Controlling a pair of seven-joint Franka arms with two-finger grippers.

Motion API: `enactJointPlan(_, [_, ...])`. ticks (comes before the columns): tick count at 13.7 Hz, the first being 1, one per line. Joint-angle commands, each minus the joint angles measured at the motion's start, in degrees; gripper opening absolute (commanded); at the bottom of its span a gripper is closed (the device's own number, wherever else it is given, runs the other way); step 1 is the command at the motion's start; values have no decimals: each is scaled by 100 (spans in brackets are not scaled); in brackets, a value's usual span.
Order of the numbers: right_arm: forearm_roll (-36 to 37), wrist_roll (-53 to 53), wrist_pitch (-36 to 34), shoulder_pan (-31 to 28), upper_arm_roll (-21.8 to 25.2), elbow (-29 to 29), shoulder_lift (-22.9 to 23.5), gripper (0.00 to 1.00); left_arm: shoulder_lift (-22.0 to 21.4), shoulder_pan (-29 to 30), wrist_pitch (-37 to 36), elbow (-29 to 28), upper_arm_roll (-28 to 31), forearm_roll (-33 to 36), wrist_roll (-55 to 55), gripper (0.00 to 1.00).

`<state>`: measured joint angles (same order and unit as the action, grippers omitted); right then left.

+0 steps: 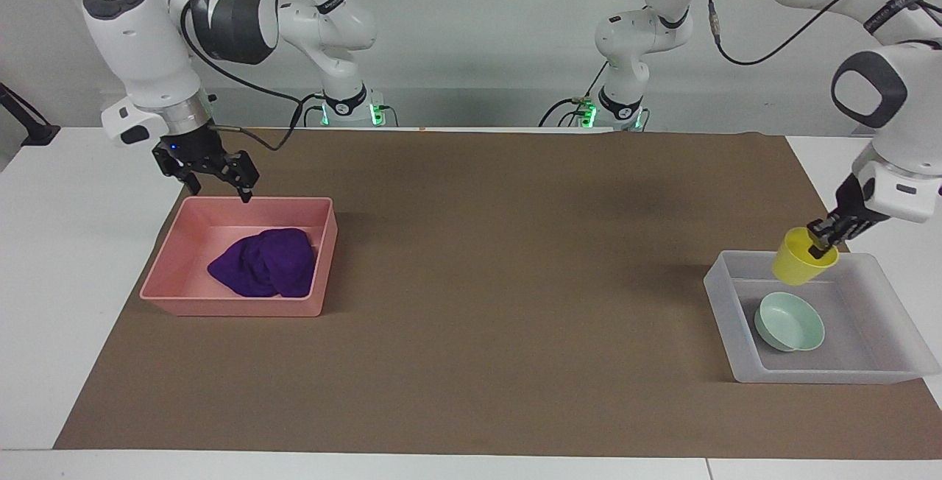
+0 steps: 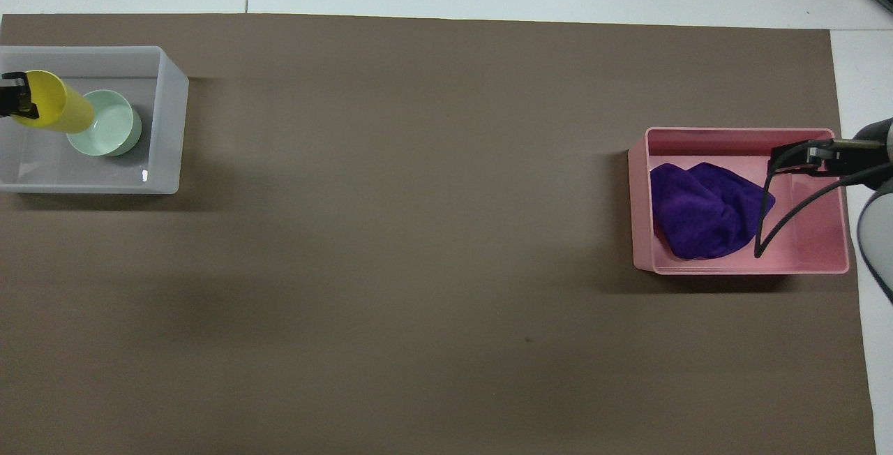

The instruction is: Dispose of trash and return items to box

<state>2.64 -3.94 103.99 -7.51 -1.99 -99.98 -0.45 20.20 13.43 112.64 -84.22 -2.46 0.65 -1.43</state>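
Observation:
The purple rag (image 1: 265, 265) (image 2: 704, 211) lies loose in the pink bin (image 1: 228, 307) (image 2: 739, 136). My right gripper (image 1: 221, 191) (image 2: 802, 158) hangs open over the bin, clear of the rag. My left gripper (image 1: 820, 241) (image 2: 14, 95) is shut on the rim of the yellow cup (image 1: 801, 263) (image 2: 56, 102), which hangs tilted over the translucent box (image 1: 809, 375) (image 2: 171, 127). The mint-green bowl (image 1: 789, 322) (image 2: 103, 122) sits on the box's floor, beside and below the cup.
A brown mat (image 1: 515, 281) covers most of the white table. The bin stands at the right arm's end and the box at the left arm's end. A black cable (image 2: 764, 232) from the right arm hangs over the bin.

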Motion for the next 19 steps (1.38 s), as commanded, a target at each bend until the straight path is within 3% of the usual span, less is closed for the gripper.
enactJointPlan(1, [-35, -2, -518, -13, -47, 601, 142, 100, 632, 81, 302, 283, -71, 15, 143, 0])
enactJointPlan(8, [-123, -2, -871, -13, -83, 726, 45, 100, 1047, 116, 750, 134, -71, 58, 152, 1])
enactJointPlan(9, [-123, -2, -897, -13, -83, 708, 36, 100, 1073, 73, 750, 134, -71, 67, 152, 56])
enactJointPlan(10, [-123, -2, -898, -22, -83, 717, 36, 100, 1074, 46, 759, 134, -71, 58, 152, 100])
enactJointPlan(13, [-123, -2, -915, -22, -83, 717, 36, 100, 925, 63, 628, 195, -71, 84, 178, 100])
enactJointPlan(16, [-123, -11, -889, -13, -83, 621, -16, 100, 294, 11, 356, 169, -71, 93, 152, 100])
enactJointPlan(19, [-123, -309, -854, 13, -91, 506, -69, 100, -278, -199, -433, 178, -123, 76, 82, 100])
